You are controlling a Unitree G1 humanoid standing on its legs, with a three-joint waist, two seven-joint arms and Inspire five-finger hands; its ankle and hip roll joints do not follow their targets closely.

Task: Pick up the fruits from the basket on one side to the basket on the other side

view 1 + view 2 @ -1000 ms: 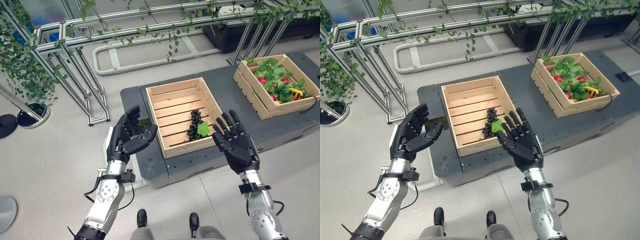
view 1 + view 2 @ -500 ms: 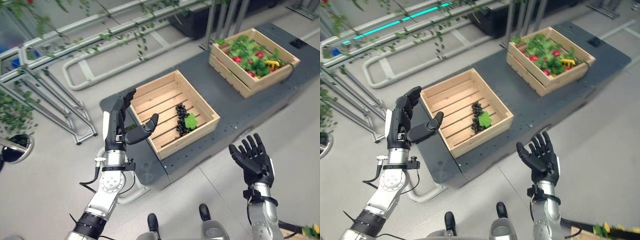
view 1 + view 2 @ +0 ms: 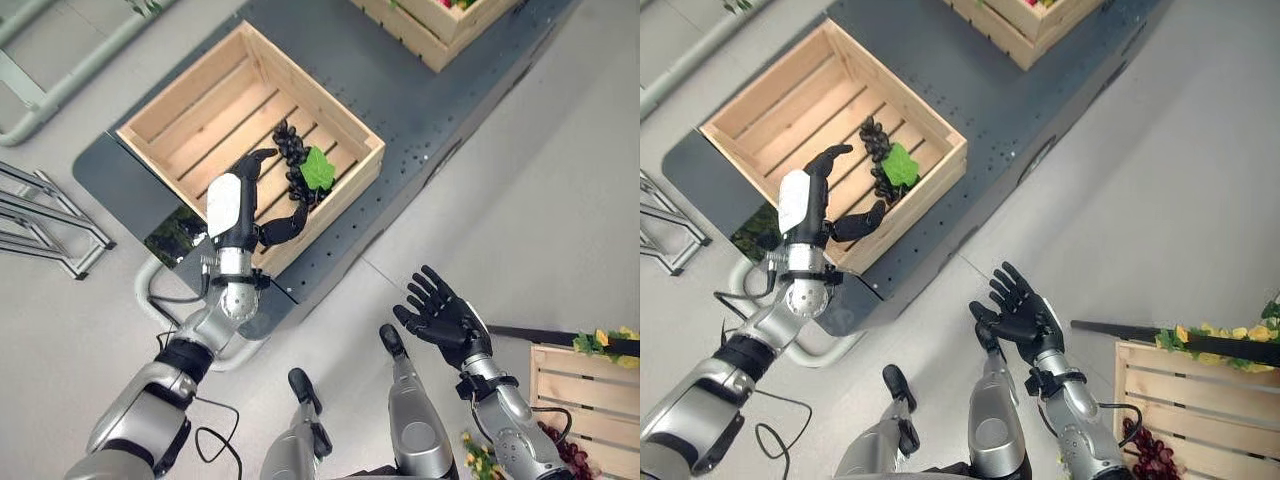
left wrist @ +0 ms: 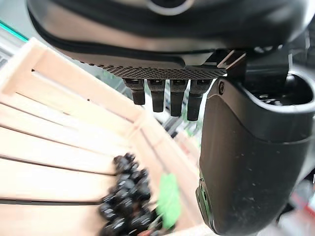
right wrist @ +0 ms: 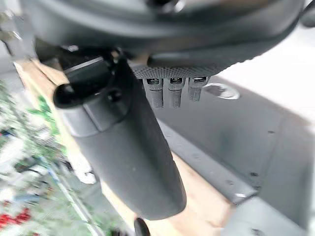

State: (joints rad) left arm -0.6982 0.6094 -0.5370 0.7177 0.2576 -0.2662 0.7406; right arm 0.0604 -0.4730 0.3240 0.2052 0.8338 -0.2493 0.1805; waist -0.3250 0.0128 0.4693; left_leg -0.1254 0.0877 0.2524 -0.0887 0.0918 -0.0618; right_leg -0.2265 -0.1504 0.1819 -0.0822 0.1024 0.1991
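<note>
Dark grape bunch with a green leaf lies in the near wooden crate on the dark surface, by its front wall. My left hand hovers over the crate just beside the grapes, fingers straight, holding nothing. My right hand is spread wide, empty, over the floor, well apart.

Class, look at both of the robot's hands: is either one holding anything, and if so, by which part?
Nothing is held. The left hand is open above the crate near the grapes; the right hand is open and empty.
</note>
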